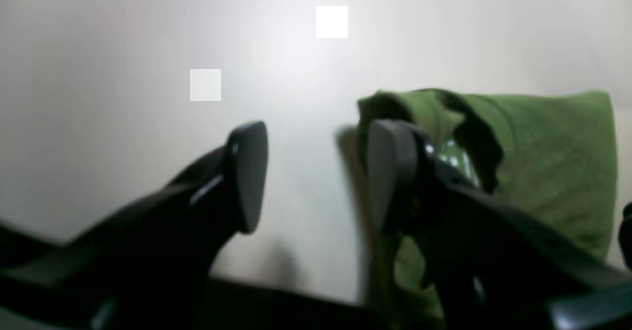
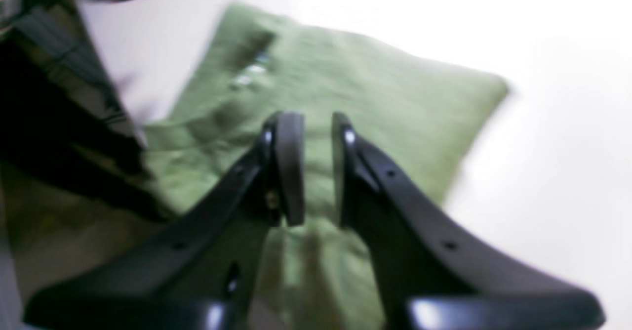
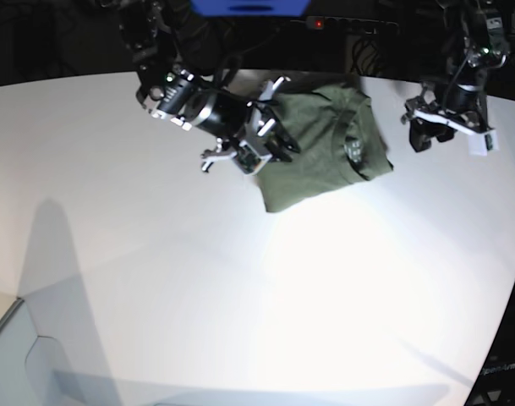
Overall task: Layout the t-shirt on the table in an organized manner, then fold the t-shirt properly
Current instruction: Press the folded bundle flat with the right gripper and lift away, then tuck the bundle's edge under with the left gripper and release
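progress: printed olive-green cotton t-shirt (image 3: 320,148) lies as a compact folded rectangle at the far side of the big white counter (image 3: 240,296), fold looks nearly done, maybe only tidying left | my left gripper (image 1: 316,172) released, beside shirt | my right gripper (image 2: 311,169) slightly parted over shirt, grasping nothing | containers: none seen

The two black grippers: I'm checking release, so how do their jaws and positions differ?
The left gripper stands half open over bare white table, beside the folded olive-green t-shirt. The right gripper shows a narrow gap, above the shirt. Neither holds cloth.
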Tool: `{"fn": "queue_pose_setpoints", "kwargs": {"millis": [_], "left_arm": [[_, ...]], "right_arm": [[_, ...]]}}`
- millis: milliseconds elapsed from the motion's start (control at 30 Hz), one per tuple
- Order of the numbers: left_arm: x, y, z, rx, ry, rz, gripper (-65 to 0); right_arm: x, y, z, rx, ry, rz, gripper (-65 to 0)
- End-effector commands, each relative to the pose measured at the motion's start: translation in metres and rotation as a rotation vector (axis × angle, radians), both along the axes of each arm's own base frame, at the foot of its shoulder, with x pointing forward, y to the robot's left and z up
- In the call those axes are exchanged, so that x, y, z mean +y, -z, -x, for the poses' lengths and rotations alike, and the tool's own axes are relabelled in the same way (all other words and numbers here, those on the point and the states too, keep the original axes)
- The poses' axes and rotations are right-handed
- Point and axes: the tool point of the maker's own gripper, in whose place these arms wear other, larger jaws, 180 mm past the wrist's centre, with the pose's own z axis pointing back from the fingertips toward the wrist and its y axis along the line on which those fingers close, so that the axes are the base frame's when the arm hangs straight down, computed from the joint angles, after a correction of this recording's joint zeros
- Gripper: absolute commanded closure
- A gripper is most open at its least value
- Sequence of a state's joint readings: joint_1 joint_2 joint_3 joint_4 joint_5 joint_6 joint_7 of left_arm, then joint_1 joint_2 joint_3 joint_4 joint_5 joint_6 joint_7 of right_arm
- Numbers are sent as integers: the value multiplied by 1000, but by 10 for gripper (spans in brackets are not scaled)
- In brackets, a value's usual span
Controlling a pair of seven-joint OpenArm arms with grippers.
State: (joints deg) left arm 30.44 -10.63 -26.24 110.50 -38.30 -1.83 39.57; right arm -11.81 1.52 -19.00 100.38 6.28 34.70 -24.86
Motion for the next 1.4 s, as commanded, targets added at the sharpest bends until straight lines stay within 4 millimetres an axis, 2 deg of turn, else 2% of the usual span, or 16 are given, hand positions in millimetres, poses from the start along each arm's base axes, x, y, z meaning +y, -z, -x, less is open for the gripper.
{"fn": "queue_pose_setpoints", "kwargs": {"millis": [0, 133, 333, 400, 500, 600, 733, 867, 1033, 1133, 1267, 1367], "left_arm": [[-5, -9, -2, -36, 11, 41, -324], [-18, -6, 4, -34, -2, 175, -324], [-39, -6, -1, -49, 2, 245, -333], [-50, -6, -5, -50, 30, 255, -389], [-62, 3, -3, -24, 56, 276, -521], [-70, 13, -6, -4, 69, 296, -598], [-72, 37, 3, 65, 57, 315, -604], [-68, 56, -1, 100, 30, 337, -606], [-89, 67, -8, 130, 92, 353, -606], [-109, 74, -9, 159, 148, 370, -606], [-116, 86, -6, 193, 159, 379, -604], [-118, 93, -7, 210, 161, 383, -601]], "right_arm": [[1, -16, -8, -42, 12, -46, -135], [-19, -10, -12, -26, 72, -30, -175], [-33, 0, -9, -11, 85, 3, -178], [-36, 4, -5, 1, 85, 11, -178], [-38, 6, -3, 4, 84, 22, -176], [-45, 12, 1, 13, 78, 45, -175], [-48, 14, 3, 17, 76, 55, -175], [-61, 17, 0, 24, 115, 66, -175], [-63, 19, 2, 32, 120, 68, -175], [-63, 19, 2, 30, 120, 68, -175], [-64, 19, 2, 30, 121, 70, -175], [-72, 19, -3, 28, 147, 76, -175]]}}
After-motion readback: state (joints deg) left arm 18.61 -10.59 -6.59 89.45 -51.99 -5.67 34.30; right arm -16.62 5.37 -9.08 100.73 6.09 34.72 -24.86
